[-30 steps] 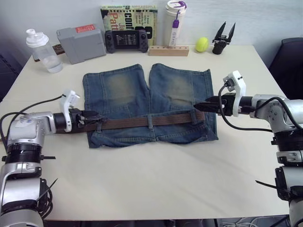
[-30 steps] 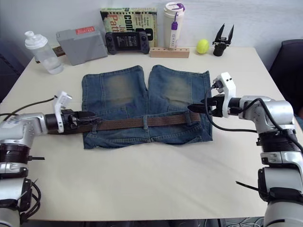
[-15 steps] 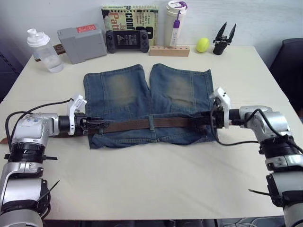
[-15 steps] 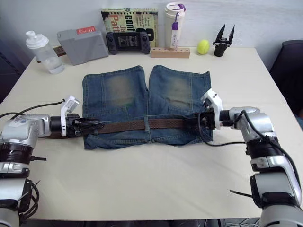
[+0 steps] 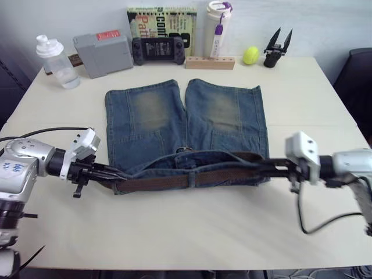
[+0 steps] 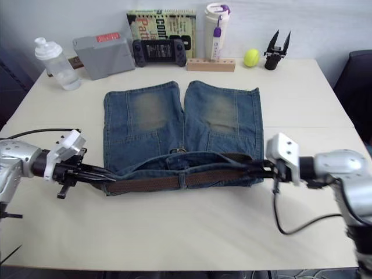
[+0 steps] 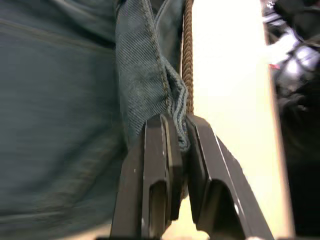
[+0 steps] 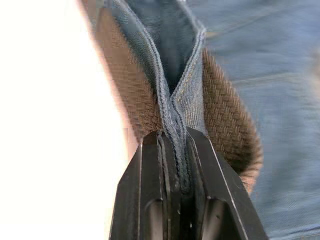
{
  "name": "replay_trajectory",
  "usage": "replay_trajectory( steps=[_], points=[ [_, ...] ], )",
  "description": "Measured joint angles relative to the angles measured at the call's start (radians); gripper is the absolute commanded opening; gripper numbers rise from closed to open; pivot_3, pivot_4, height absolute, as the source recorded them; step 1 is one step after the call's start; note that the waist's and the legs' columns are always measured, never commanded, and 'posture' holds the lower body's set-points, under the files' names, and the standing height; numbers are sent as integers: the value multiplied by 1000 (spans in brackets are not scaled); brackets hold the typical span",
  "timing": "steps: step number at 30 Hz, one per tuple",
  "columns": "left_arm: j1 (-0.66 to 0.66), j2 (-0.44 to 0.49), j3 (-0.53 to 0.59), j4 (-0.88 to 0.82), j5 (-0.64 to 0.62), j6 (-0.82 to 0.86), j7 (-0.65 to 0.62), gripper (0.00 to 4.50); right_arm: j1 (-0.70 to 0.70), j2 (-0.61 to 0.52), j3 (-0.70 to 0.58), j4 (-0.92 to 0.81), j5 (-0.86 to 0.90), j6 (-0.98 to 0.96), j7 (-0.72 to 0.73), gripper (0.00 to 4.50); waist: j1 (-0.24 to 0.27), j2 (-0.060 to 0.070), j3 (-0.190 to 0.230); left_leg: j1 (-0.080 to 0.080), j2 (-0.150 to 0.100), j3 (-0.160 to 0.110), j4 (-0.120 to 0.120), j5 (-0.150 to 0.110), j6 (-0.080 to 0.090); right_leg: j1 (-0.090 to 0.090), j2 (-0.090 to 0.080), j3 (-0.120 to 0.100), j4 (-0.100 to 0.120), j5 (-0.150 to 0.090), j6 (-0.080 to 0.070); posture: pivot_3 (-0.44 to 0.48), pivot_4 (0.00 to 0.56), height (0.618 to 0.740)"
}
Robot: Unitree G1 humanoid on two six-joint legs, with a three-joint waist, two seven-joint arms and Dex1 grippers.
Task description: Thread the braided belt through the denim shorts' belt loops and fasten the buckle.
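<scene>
two grippers pinch the waistband of the denim shorts from opposite ends. the left gripper has its black fingers closed tight on a bunched fold of denim at the shorts' 9 o'clock edge, with the braided belt running just beside that fold. the right gripper is clamped narrow on the doubled denim seam at the 3 o'clock edge — brown weave shows on both sides of the pinched cloth there.

between the two grips the waistband is lifted and stretched into a long low ridge, the belt lying along its near side and passing under one of the belt loops at about mid-length. a small silver buckle sits on the denim just beyond the ridge, near the middle. the legs of the shorts lie flat on the table, pointing toward 12 o'clock, each with a pale tan-worn patch.

along the far edge of the table, well apart from the shorts — a clear shaker bottle at 10 o'clock, a grey box, a black handheld game console, a book standing behind it, a white tumbler over a wooden block, a yellow-green ball, and a spare black gripper at 1 o'clock.
</scene>
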Motion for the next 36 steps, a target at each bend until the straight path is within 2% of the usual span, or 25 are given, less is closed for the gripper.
replay_trajectory(
  steps=[2, 5, 9, 14, 16, 18, 20, 22, 24, 26, 27, 28, 29, 30, 31, 33, 34, 36],
  points=[
    [20, 56, -33, -36, -44, -9, 0, 29, 81, -9, -45, -78, 23, 13, -1, 3, 1, 0, 0, 2, 1, 0, -1, -4, -6, 0, 0, 0, 0, 0, 0, 0, 150, 697],
    [45, 117, -122, -69, -51, -80, 0, 29, 200, -1, -2, -148, -78, -86, -33, 3, 3, 1, -1, 2, 1, 2, -2, -4, -8, -2, 0, 1, 0, 0, -1, 0, 150, 697],
    [110, 110, -234, -142, 81, -209, 0, 29, 347, 74, 107, -150, -376, -457, -137, 3, 7, 1, -1, 0, 0, 6, -2, -2, -5, -4, 3, 1, 0, -1, 0, 0, 150, 697],
    [157, 95, -273, -195, 214, -374, 2, 29, 415, 148, 110, -14, -654, -1062, -303, 3, 12, 1, -1, 3, 1, 6, -1, -4, -10, -2, 3, 2, 1, -1, 0, 0, 150, 697],
    [169, 92, -278, -221, 241, -364, 5, 0, 436, 148, 109, 60, -711, -1232, -349, 974, 17, 1, -1, 3, 2, 5, -1, -4, -10, -2, 4, 3, 1, -1, -1, 0, 150, 697],
    [177, 98, -275, -240, 229, -288, 2, 953, 453, 144, 102, 123, -700, -1285, -371, 1716, 17, 1, -1, 3, 2, 5, -1, -2, -5, -2, 5, 4, 2, -2, -1, 0, 150, 697],
    [212, 155, -276, -269, 178, -212, 1, 1711, 483, 83, 86, 134, -626, -1203, -341, 2658, 10, 2, -1, 4, 3, 5, 0, -2, -5, -2, 5, 5, 3, -2, -1, 0, 150, 697],
    [237, 244, -266, -279, 70, -144, 0, 2633, 529, -48, 48, 76, -431, -953, -254, 3697, 7, 2, -1, 3, 6, 3, 2, -1, -5, -2, 6, 4, 5, -3, -3, 0, 150, 697],
    [226, 307, -238, -279, -50, -91, 0, 3350, 520, -137, -18, 11, -236, -717, -210, 4456, 7, 2, -1, 4, 8, 0, 5, -2, -5, 0, 6, 3, 7, -4, -5, 0, 150, 697],
    [180, 342, -196, -268, -184, -37, 0, 4080, 452, -225, -85, -38, -7, -468, -203, 4500, 11, 2, -1, 6, 8, -3, 5, -3, -3, 2, 6, 2, 7, -5, -6, 0, 150, 697],
    [127, 311, -168, -246, -243, 7, 0, 4202, 388, -263, -110, -51, 151, -325, -226, 4500, 13, 4, 0, 7, 8, -4, 5, -7, 1, 4, 6, 2, 7, -6, -8, 0, 150, 697],
    [49, 240, -139, -210, -323, 84, 0, 4436, 303, -302, -119, -53, 322, -178, -247, 4500, 18, 7, 1, 8, 8, -6, 5, -8, 1, 5, 6, 2, 8, -7, -9, 0, 150, 697],
    [18, 209, -119, -202, -360, 115, 2, 4436, 258, -315, -125, -59, 391, -124, -259, 4500, 20, 7, 1, 6, 7, -8, 5, -8, 1, 3, 6, 2, 8, -9, -10, 0, 150, 697],
    [-19, 171, -110, -183, -389, 149, 2, 4436, 196, -316, -113, -57, 435, -74, -277, 4500, 21, 5, 0, 6, 7, -10, 5, -9, -2, 2, 6, 2, 7, -10, -11, 0, 150, 697],
    [-91, 76, -79, -143, -434, 203, 41, 4436, 32, -300, -60, -43, 499, 8, -336, 4500, 20, 5, 0, 5, 7, -10, 6, -8, -5, 4, 6, 2, 8, -12, -12, 0, 150, 697],
    [-140, 12, -60, -129, -456, 235, 95, 4436, -77, -268, -14, -30, 522, 64, -396, 4500, 18, 4, 0, -1, 6, -10, 6, -4, -12, -1, 6, 1, 8, -12, -12, 0, 150, 697],
    [-169, -41, -51, -106, -429, 232, 160, 4436, -162, -214, 46, -9, 479, 82, -439, 4500, 18, 2, -1, 1, 5, -10, 6, -2, -12, 2, 7, 0, 9, -12, -12, 0, 150, 697],
    [-205, -100, -46, -79, -383, 215, 235, 4436, -239, -149, 97, 18, 427, 93, -488, 4500, 17, 1, -2, 2, 4, -9, 9, -2, -12, 3, 6, 0, 11, -12, -11, 0, 150, 697]
  ],
)
